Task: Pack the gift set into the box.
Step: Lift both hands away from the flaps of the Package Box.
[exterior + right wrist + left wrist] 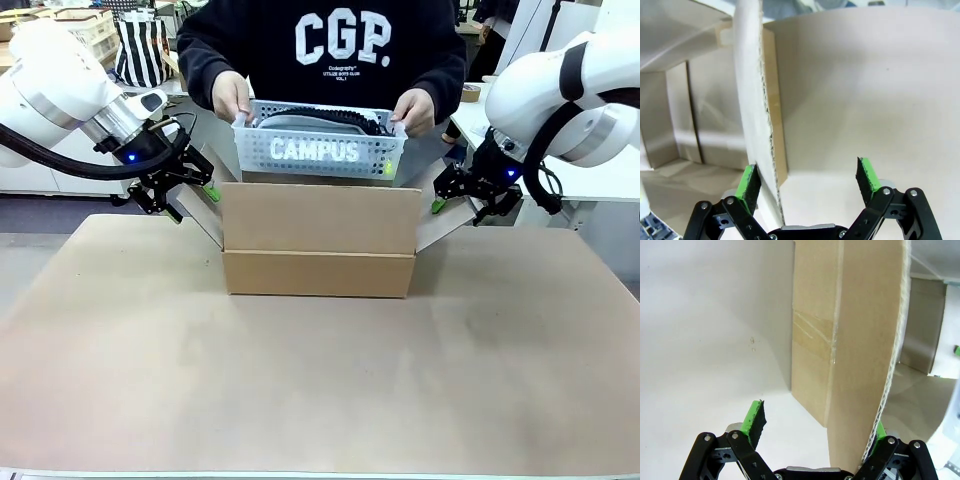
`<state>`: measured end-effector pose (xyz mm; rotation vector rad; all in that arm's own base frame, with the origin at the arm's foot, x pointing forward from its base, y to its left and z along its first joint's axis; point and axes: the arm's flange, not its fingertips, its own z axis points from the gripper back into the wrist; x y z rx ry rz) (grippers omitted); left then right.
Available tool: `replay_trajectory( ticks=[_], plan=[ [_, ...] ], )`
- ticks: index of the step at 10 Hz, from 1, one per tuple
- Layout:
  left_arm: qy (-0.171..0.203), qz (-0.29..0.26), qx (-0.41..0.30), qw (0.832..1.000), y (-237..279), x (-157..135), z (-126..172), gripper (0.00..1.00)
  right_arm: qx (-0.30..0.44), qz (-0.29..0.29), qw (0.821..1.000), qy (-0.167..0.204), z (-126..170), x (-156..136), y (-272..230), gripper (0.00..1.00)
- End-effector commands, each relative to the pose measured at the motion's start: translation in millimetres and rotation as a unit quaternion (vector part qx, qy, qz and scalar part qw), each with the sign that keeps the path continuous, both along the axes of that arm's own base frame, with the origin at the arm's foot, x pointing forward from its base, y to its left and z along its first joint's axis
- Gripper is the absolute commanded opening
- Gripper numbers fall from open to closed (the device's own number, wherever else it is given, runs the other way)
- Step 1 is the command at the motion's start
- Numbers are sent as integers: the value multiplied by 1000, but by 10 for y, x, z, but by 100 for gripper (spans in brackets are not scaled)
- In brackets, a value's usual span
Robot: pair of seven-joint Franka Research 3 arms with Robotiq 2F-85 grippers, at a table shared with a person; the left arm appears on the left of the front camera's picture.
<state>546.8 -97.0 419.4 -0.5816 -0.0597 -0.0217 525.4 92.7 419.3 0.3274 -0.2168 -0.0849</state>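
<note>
The box (318, 245) stands at the middle of the table with its flaps up and spread. My left gripper (203, 190) is open and straddles the edge of the left side flap (207, 218). In the left wrist view the flap (865, 340) lies against one finger (879, 432) of that gripper (816, 422), and the other finger (754, 417) stands well off it. My right gripper (441, 204) is open around the right side flap (438, 232). In the right wrist view that gripper (807, 174) has the flap (752, 100) beside one pad (747, 182). I cannot pick out the gift set.
A person at the far side holds a white perforated basket (320, 150) marked CAMPUS with both hands, just behind and above the box. It carries a pale grey item and a black coiled cord (330, 118). A brown mat (300, 380) covers the table.
</note>
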Motion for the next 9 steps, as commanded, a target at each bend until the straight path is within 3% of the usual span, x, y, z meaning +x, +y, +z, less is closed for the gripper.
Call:
replay_trajectory(
  ticks=[1, 9],
  plan=[
    [0, 6, 7, 1000, -6, -7, 27, 100, -5, -8, 1000, 1, 28, 15, 26, 100],
    [0, 6, 7, 1000, -6, -7, 27, 100, -5, -8, 1000, 1, 28, 15, 26, 100]
  ],
)
